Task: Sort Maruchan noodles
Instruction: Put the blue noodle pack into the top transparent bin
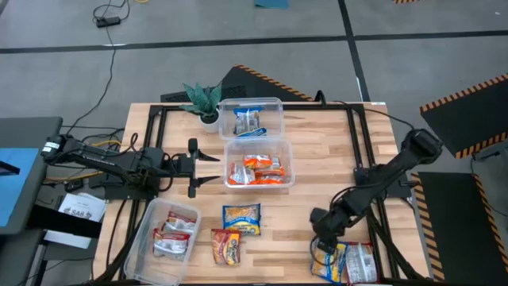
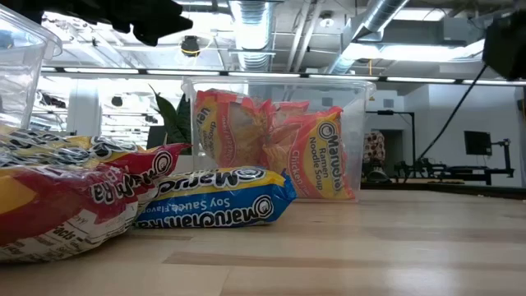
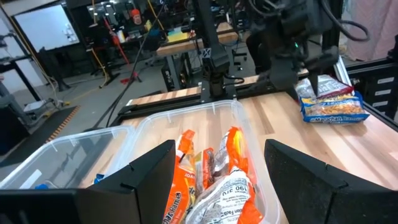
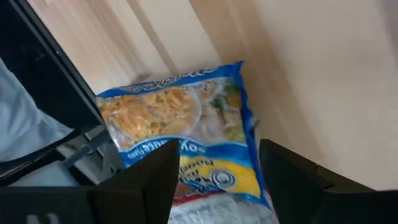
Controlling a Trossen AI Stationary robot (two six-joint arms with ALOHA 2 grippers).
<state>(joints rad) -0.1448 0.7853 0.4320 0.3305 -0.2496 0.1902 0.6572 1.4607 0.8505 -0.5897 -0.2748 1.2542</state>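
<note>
Maruchan noodles packets lie sorted in three clear tubs: blue ones in the far tub [image 1: 251,119], orange ones in the middle tub [image 1: 258,164], red-and-silver ones in the near-left tub [image 1: 168,232]. A blue packet [image 1: 240,218] and a red packet [image 1: 226,246] lie loose on the table. More packets are piled at the near right [image 1: 351,262]. My right gripper [image 4: 217,180] hovers open, pointing down over that pile's blue packet [image 4: 180,134]. My left gripper [image 3: 217,180] stands open and level beside the middle tub [image 3: 205,118], at the table's left.
A small potted plant [image 1: 205,99] stands at the far left corner of the wooden table [image 1: 333,167]. Black frame rails [image 1: 357,143] run along both sides. In the low view the loose blue packet [image 2: 214,205] and red packet [image 2: 66,197] lie before the middle tub [image 2: 279,140].
</note>
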